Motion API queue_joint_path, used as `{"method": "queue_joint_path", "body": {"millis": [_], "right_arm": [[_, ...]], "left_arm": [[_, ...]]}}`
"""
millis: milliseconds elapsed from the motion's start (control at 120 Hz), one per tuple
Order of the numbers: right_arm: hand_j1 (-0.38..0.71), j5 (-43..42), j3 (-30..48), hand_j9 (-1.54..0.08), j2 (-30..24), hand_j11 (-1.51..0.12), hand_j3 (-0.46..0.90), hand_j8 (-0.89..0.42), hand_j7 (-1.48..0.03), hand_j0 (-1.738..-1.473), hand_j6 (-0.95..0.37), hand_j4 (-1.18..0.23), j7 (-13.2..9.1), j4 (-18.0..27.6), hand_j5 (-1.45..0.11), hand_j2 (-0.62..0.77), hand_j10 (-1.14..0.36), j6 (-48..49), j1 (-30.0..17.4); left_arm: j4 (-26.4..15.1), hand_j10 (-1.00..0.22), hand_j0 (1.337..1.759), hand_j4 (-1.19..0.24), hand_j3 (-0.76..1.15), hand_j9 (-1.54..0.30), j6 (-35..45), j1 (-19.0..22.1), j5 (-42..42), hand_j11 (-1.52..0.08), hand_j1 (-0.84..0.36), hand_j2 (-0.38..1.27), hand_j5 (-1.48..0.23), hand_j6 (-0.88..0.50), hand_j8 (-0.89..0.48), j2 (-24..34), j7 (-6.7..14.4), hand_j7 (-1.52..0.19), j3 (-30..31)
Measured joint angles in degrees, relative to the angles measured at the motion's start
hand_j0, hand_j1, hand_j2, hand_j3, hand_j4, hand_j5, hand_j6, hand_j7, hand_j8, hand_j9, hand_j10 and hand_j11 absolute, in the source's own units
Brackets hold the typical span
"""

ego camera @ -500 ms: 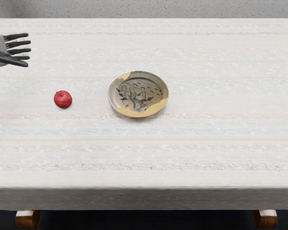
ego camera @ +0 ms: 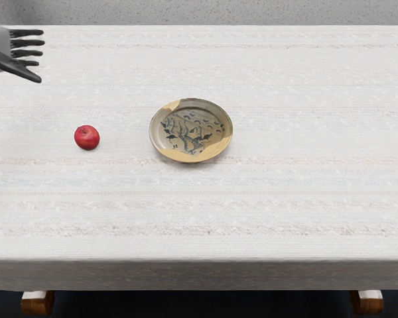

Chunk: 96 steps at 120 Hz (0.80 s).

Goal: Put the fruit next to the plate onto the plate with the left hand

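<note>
Now the left hand (ego camera: 16, 52) is hovering over the table's (ego camera: 285, 212) far left corner, fingers spread, holding nothing. The red apple (ego camera: 87, 137) is sitting toward the left edge, beside the plate (ego camera: 160, 149). A bump could roll it.

Matt woven cloth on the table (ego camera: 285, 212), glossy glazed plate (ego camera: 160, 142), smooth shiny apple (ego camera: 87, 137).
</note>
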Motion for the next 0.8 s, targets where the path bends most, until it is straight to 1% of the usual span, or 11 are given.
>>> {"method": "queue_joint_path", "body": {"millis": [58, 125, 175, 267, 325, 367, 417, 517, 642, 725, 800], "right_arm": [[-0.35, 0.0, 0.0, 0.00, 0.0, 0.00, 0.00, 0.00, 0.00, -1.658, 0.00, 0.00, 0.0, 0.0, 0.00, 0.00, 0.00, 0.0, 0.0], [-0.35, 0.0, 0.0, 0.00, 0.0, 0.00, 0.00, 0.00, 0.00, -1.658, 0.00, 0.00, 0.0, 0.0, 0.00, 0.00, 0.00, 0.0, 0.0], [-0.35, 0.0, 0.0, 0.00, 0.0, 0.00, 0.00, 0.00, 0.00, -1.658, 0.00, 0.00, 0.0, 0.0, 0.00, 0.00, 0.00, 0.0, 0.0], [-0.35, 0.0, 0.0, 0.00, 0.0, 0.00, 0.00, 0.00, 0.00, -1.658, 0.00, 0.00, 0.0, 0.0, 0.00, 0.00, 0.00, 0.0, 0.0], [-0.35, 0.0, 0.0, 0.00, 0.0, 0.00, 0.00, 0.00, 0.00, -1.658, 0.00, 0.00, 0.0, 0.0, 0.00, 0.00, 0.00, 0.0, 0.0], [-0.35, 0.0, 0.0, 0.00, 0.0, 0.00, 0.00, 0.00, 0.00, -1.658, 0.00, 0.00, 0.0, 0.0, 0.00, 0.00, 0.00, 0.0, 0.0], [-0.35, 0.0, 0.0, 0.00, 0.0, 0.00, 0.00, 0.00, 0.00, -1.658, 0.00, 0.00, 0.0, 0.0, 0.00, 0.00, 0.00, 0.0, 0.0], [-0.35, 0.0, 0.0, 0.00, 0.0, 0.00, 0.00, 0.00, 0.00, -1.658, 0.00, 0.00, 0.0, 0.0, 0.00, 0.00, 0.00, 0.0, 0.0], [-0.35, 0.0, 0.0, 0.00, 0.0, 0.00, 0.00, 0.00, 0.00, -1.658, 0.00, 0.00, 0.0, 0.0, 0.00, 0.00, 0.00, 0.0, 0.0], [-0.35, 0.0, 0.0, 0.00, 0.0, 0.00, 0.00, 0.00, 0.00, -1.658, 0.00, 0.00, 0.0, 0.0, 0.00, 0.00, 0.00, 0.0, 0.0], [-0.35, 0.0, 0.0, 0.00, 0.0, 0.00, 0.00, 0.00, 0.00, -1.658, 0.00, 0.00, 0.0, 0.0, 0.00, 0.00, 0.00, 0.0, 0.0]], "left_arm": [[-0.1, -0.01, 1.658, -0.01, 0.00, -0.02, 0.0, -3.3, -1.0, -0.02, 0.33, 0.00, -0.02, -0.01, -0.01, -0.4, -1.9, -0.02, 7.9], [-0.3, -0.01, 1.658, -0.01, 0.00, -0.02, 0.0, -4.7, -1.7, -0.02, 0.33, 0.00, -0.02, -0.01, -0.01, -2.7, -5.0, -0.02, 16.4], [-0.4, -0.01, 1.658, -0.01, 0.00, -0.02, 0.0, -5.3, -2.0, -0.02, 0.33, 0.00, -0.02, -0.01, -0.01, -4.2, -6.6, -0.02, 21.4], [-1.8, -0.01, 1.658, -0.01, 0.00, -0.02, 0.0, -5.3, -2.9, -0.02, 0.33, 0.00, -0.02, -0.02, -0.01, -5.5, -8.5, -0.02, 27.1], [-2.6, -0.01, 1.658, -0.02, 0.00, -0.02, 0.3, -5.4, -3.4, -0.02, 0.33, 0.00, -0.02, -0.02, -0.02, -6.9, -10.3, -0.02, 30.5], [-3.0, -0.02, 1.658, -0.02, 0.00, -0.02, 1.9, -5.4, -3.7, -0.02, 0.33, 0.00, -0.02, -0.02, -0.02, -7.4, -11.8, -0.02, 32.6], [-3.6, -0.02, 1.658, -0.02, 0.00, -0.02, 5.1, -5.4, -3.9, -0.02, 0.33, 0.00, -0.02, -0.02, -0.02, -7.4, -13.0, -0.02, 34.3], [-5.6, -0.06, 1.658, -0.06, 0.00, -0.07, 13.3, -5.4, -3.9, -0.07, 0.28, 0.01, -0.07, -0.06, -0.06, -8.5, -14.1, -0.07, 36.5], [-7.4, -0.11, 1.658, -0.11, 0.00, -0.15, 21.0, -5.4, -3.8, -0.15, 0.21, 0.02, -0.15, -0.11, -0.11, -10.5, -14.6, -0.15, 38.5], [-9.4, -0.13, 1.658, -0.14, 0.00, -0.17, 23.9, -5.5, -3.7, -0.17, 0.19, 0.03, -0.17, -0.14, -0.14, -10.8, -14.8, -0.17, 39.3], [-10.5, -0.15, 1.658, -0.15, 0.00, -0.19, 25.2, -5.2, -3.7, -0.19, 0.17, 0.03, -0.19, -0.15, -0.15, -12.2, -14.8, -0.19, 39.8]]}}
